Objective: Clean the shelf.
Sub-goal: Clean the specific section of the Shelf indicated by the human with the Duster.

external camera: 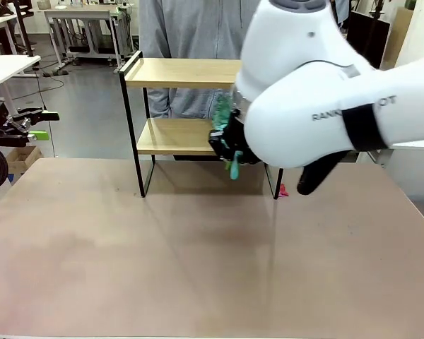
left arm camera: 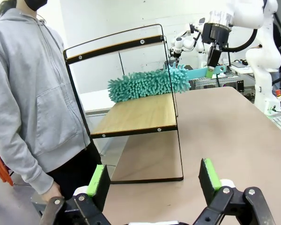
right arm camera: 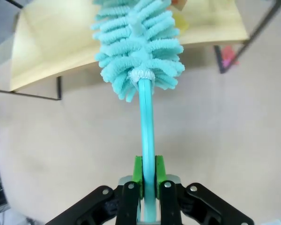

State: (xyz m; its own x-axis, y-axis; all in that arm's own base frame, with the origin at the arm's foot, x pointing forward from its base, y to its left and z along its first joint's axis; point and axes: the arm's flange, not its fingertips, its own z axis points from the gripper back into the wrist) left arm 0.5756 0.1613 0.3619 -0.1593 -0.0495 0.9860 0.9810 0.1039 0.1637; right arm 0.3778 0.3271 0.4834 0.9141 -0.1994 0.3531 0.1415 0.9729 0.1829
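— Since the shelf (external camera: pixel 177 74) is the thing to be cleaned, where does it stand?

— Upright on the far part of the brown table (external camera: pixel 198 268), just in front of a person in a grey hoodie (left arm camera: pixel 33 93). It has two light wood boards in a thin black frame.

— Is anything on it?

— A teal chenille duster (left arm camera: pixel 150 82). Its fluffy head reaches in between the boards, over the lower one. Whether the fibres touch the wood, I cannot tell.

— What holds it?

— The right gripper (right arm camera: pixel 147 176), clenched on the flat teal handle, with a green pad pressed on each side.

— And the other arm?

— The left gripper (left arm camera: pixel 154 180) hangs released, jaws wide apart with nothing between them. It is off the shelf's end, apart from it and pointing towards it.
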